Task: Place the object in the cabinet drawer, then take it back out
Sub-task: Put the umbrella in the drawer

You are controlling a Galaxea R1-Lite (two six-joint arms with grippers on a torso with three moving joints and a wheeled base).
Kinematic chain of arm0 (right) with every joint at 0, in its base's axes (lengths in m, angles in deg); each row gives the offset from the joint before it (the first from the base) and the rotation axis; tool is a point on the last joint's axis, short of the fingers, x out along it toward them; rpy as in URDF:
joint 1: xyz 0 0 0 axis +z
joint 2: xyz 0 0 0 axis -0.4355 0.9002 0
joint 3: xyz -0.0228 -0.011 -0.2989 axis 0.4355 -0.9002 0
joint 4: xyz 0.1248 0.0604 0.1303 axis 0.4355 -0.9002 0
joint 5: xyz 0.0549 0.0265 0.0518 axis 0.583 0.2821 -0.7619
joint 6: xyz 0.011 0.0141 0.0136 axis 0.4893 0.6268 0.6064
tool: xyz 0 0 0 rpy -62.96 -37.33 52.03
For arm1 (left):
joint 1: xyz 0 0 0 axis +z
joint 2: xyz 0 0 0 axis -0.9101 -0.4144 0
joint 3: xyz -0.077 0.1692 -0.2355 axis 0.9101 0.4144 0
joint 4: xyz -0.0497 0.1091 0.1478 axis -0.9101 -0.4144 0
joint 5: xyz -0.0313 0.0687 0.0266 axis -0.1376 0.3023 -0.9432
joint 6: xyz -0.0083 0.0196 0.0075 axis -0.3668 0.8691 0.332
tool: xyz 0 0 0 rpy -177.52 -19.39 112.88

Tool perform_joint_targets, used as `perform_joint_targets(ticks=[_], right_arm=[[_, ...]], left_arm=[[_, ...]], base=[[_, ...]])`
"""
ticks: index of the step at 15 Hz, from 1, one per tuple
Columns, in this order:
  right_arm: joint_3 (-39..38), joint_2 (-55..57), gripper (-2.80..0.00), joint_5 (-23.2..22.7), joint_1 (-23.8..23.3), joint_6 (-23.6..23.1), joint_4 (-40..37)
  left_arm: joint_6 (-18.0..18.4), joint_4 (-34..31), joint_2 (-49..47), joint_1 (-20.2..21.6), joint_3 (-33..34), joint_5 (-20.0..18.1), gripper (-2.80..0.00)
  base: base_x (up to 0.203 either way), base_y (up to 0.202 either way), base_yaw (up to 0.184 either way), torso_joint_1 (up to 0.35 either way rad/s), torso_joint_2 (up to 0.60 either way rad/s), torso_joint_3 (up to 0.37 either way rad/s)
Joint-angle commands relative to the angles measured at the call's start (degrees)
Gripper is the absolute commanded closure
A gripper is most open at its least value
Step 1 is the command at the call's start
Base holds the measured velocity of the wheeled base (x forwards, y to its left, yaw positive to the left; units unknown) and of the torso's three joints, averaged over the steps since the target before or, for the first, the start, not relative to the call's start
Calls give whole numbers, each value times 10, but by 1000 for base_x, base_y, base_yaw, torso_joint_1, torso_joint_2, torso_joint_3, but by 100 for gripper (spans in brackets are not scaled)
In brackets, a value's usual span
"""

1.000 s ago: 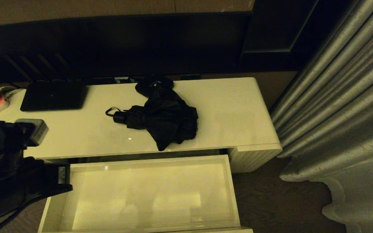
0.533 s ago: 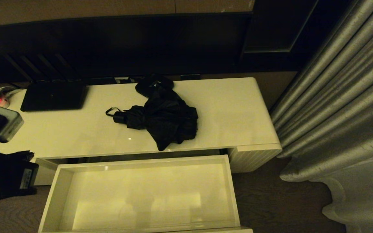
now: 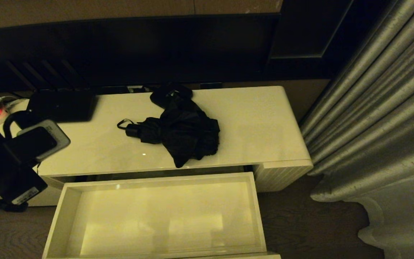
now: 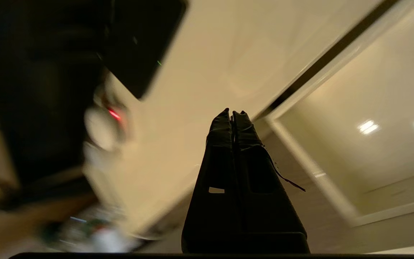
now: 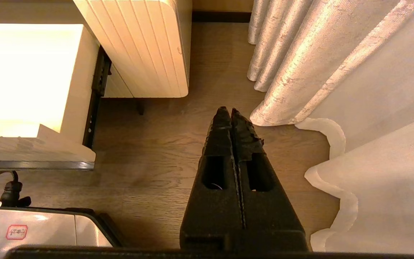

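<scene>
Drawer open, umbrella not yet in it

We see the drawer [image 3: 156, 216] pulled out with nothing inside; our umbrella [image 3: 178, 133] lies on the cabinet top [image 3: 264, 126], long axis across it, handle pointing left; our left gripper [image 4: 232, 114], fingers pressed together on nothing, hangs off the cabinet's left end; our right gripper [image 5: 230, 111], likewise closed, is parked over the floor.

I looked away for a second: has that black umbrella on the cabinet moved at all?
No. The umbrella lies in the same spot on the cabinet top, behind the open drawer, with its strap loop pointing the same way.
</scene>
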Motion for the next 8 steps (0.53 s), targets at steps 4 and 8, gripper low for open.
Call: perform_joint_targets(ticks=[4,8], right_arm=[[0,0,0,0,0,0,0],[0,0,0,0,0,0,0]], left_arm=[[148,-7,-19,-8,8,-3,0],[157,0,-32,-33,14,-3,0]], base=[[0,0,0,0,0,0],[0,0,0,0,0,0]])
